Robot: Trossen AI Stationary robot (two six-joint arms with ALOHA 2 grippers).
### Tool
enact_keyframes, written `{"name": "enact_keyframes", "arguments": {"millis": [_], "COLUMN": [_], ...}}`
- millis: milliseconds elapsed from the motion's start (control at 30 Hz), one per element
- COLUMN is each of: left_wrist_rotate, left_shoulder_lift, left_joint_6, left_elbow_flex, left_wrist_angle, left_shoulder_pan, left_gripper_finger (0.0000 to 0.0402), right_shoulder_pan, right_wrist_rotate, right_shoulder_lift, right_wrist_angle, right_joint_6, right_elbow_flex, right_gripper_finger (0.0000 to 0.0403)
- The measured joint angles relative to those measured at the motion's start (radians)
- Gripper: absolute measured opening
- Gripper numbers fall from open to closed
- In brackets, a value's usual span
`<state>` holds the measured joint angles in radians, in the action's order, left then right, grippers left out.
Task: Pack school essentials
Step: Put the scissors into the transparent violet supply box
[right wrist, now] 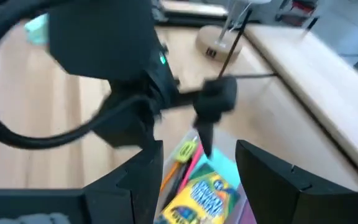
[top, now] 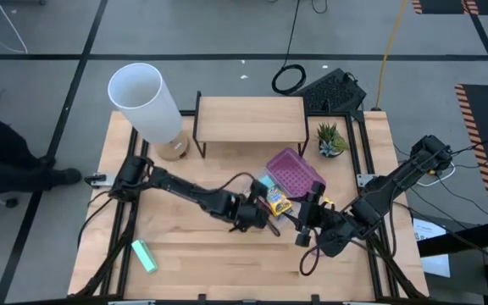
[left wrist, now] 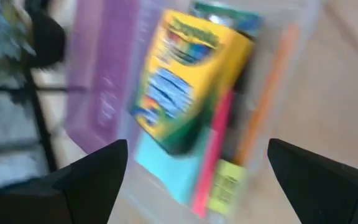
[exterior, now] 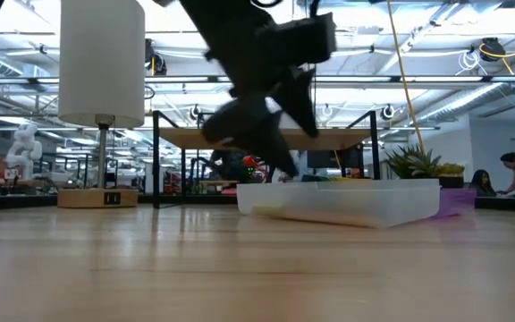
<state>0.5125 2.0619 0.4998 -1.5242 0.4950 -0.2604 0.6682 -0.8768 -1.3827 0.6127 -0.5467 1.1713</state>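
Note:
A clear plastic box [exterior: 338, 202] sits on the table's middle right. In it lie the yellow-green crayon box [left wrist: 188, 81], a blue sticky-note pad [left wrist: 157, 162], a pink pencil [left wrist: 213, 149], an orange pencil [left wrist: 263, 106] and a small yellow block [left wrist: 224, 185]. A purple lid [top: 296, 170] lies against the box's far side. My left gripper [top: 261, 212] hovers open at the box's left end, looking into it. My right gripper [top: 308, 217] stands open at the box's right end, with the crayon box [right wrist: 201, 196] showing between its fingers. Whether it touches the clear box, I cannot tell.
A white lamp [top: 146, 102] stands at the far left, a low wooden shelf [top: 250, 119] at the far middle and a small potted plant [top: 330, 140] at the far right. A light green object [top: 145, 255] lies near the front left edge. Bare wood lies along the near side.

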Motion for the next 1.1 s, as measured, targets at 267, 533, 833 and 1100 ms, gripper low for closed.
{"name": "enact_keyframes", "arguments": {"millis": [267,533,833,1100], "left_wrist_rotate": [-0.037,-0.006,0.051,0.067], "left_shoulder_lift": [-0.004,-0.004,-0.004,-0.004], "left_joint_6": [-0.536,-0.970,-1.149,-1.156], "left_elbow_flex": [0.000,0.000,0.049,0.064], "left_wrist_angle": [0.214,0.549,0.487,0.449], "left_shoulder_pan": [-0.122,-0.285,-0.410,-0.399], "left_gripper_finger": [0.0390,0.0390,0.0390,0.0390], "right_shoulder_pan": [0.010,0.021,0.030,0.075], "right_wrist_rotate": [0.151,0.381,0.609,0.777], "right_shoulder_lift": [-0.002,-0.018,-0.156,-0.264], "right_wrist_angle": [0.002,0.075,0.351,0.344], "right_joint_6": [0.020,-0.134,-0.403,-0.365], "right_elbow_flex": [0.000,0.000,-0.002,-0.002], "right_gripper_finger": [0.0194,0.0194,0.0194,0.0192]}}
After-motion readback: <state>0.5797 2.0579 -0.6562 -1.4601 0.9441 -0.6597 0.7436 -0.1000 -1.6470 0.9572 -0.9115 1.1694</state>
